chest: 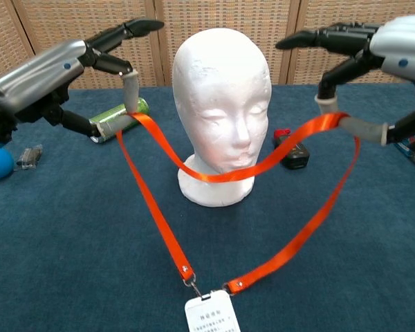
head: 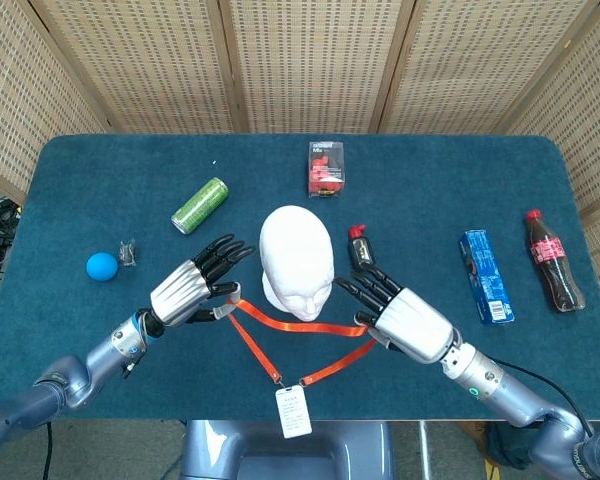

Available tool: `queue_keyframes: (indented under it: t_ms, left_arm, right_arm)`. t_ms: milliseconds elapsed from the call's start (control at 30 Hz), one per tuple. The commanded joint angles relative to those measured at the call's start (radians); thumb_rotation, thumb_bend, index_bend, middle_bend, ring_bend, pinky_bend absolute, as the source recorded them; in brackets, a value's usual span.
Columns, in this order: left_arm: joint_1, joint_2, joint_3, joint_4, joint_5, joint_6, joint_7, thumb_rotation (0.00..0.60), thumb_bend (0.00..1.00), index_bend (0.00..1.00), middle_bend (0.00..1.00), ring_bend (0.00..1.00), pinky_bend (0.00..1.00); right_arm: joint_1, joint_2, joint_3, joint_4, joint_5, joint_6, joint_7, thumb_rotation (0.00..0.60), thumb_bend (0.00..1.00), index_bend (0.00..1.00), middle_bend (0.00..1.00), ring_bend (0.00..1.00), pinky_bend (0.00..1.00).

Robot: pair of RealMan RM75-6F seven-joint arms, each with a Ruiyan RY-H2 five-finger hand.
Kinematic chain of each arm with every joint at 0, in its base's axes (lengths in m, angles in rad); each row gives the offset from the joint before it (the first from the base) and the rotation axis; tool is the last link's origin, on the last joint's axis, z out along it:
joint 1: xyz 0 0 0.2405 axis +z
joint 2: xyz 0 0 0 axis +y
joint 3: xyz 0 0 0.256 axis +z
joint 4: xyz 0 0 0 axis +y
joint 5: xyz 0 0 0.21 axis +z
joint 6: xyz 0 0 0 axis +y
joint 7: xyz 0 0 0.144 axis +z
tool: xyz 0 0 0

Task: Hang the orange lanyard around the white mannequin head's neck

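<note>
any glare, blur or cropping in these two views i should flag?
Head view: even light, sharp, no glare; soft shadow under the mannequin. Chest view: sharp too, lanyard crisp, but the badge is cut by the bottom edge and the right hand by the right edge.

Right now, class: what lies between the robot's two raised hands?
In the chest view, the white mannequin head stands between the left hand and right hand, with the orange lanyard sagging across its front from one hand to the other.
</note>
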Motion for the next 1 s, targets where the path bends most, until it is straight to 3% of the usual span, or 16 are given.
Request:
queue_keyframes:
  t_ms: [33, 167, 433, 567, 900, 1000]
  left_arm:
    - [-0.022, 0.067, -0.048, -0.118, -0.042, -0.025, 0.017, 0.6, 0.7, 0.75, 0.0, 0.0, 0.0]
    - [-0.036, 0.147, -0.109, -0.274, -0.103, -0.06, 0.017, 0.6, 0.7, 0.75, 0.0, 0.0, 0.0]
    - [-0.031, 0.261, -0.167, -0.462, -0.178, -0.116, 0.052, 0.6, 0.7, 0.75, 0.0, 0.0, 0.0]
    - [-0.028, 0.281, -0.188, -0.492, -0.213, -0.14, 0.065, 0.6, 0.7, 0.75, 0.0, 0.0, 0.0]
    - [-0.065, 0.244, -0.271, -0.498, -0.414, -0.332, 0.148, 0.6, 0.7, 0.74, 0.0, 0.0, 0.0]
    - [-0.066, 0.232, -0.277, -0.471, -0.43, -0.349, 0.164, 0.6, 0.7, 0.73, 0.0, 0.0, 0.0]
  right_arm:
    - [0.004, 0.065, 0.066, -0.127, 0.102, -0.013, 0.011, 0.6, 0.67, 0.8, 0.0, 0.0, 0.0]
    - [0.009, 0.129, 0.141, -0.245, 0.203, -0.011, 0.057, 0.6, 0.67, 0.81, 0.0, 0.0, 0.0]
    - [0.007, 0.198, 0.205, -0.343, 0.282, -0.012, 0.151, 0.6, 0.67, 0.81, 0.0, 0.0, 0.0]
    - [0.013, 0.203, 0.232, -0.356, 0.337, -0.026, 0.181, 0.6, 0.67, 0.81, 0.0, 0.0, 0.0]
    - [0.093, 0.186, 0.348, -0.291, 0.747, -0.216, 0.142, 0.6, 0.67, 0.81, 0.01, 0.0, 0.0]
    - [0.109, 0.184, 0.363, -0.265, 0.808, -0.248, 0.122, 0.6, 0.67, 0.81, 0.01, 0.0, 0.0]
